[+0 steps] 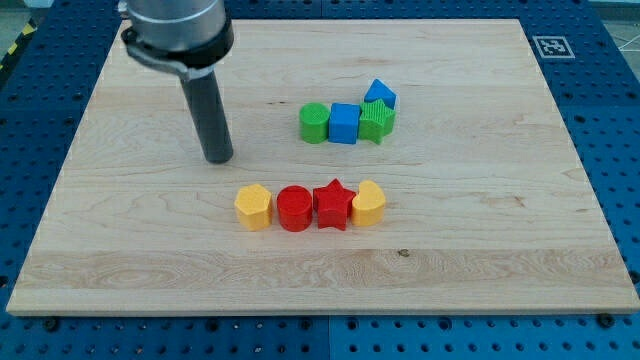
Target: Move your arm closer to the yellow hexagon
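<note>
End effector is a bare rod, no jaws, holding nothing; my tip (219,158) rests on the worktop (480,260). Yellow hexagon (253,206) near it at 5 o'clock, apart, leftmost in a row, just left of the red cylinder (295,208). Likely light, rigid, slides easily; approach its free 9 o'clock face.

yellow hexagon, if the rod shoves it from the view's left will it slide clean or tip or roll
The yellow hexagon looks squat and flat-based, so it should probably slide rather than tip or roll. It looks rigid and likely light. The red cylinder stands close to its right side, so that whole row may shift too. My tip sits above and left of it, apart.
</note>
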Controlling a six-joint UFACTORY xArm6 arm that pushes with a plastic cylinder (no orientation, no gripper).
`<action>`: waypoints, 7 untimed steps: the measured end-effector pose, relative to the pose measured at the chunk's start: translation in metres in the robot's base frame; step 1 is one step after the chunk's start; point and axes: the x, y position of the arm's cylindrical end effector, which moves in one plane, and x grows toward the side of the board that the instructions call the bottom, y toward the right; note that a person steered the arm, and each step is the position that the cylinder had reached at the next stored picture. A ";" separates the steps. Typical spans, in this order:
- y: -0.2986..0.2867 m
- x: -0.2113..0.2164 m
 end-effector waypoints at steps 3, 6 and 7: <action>0.039 0.008; 0.010 0.049; 0.001 0.033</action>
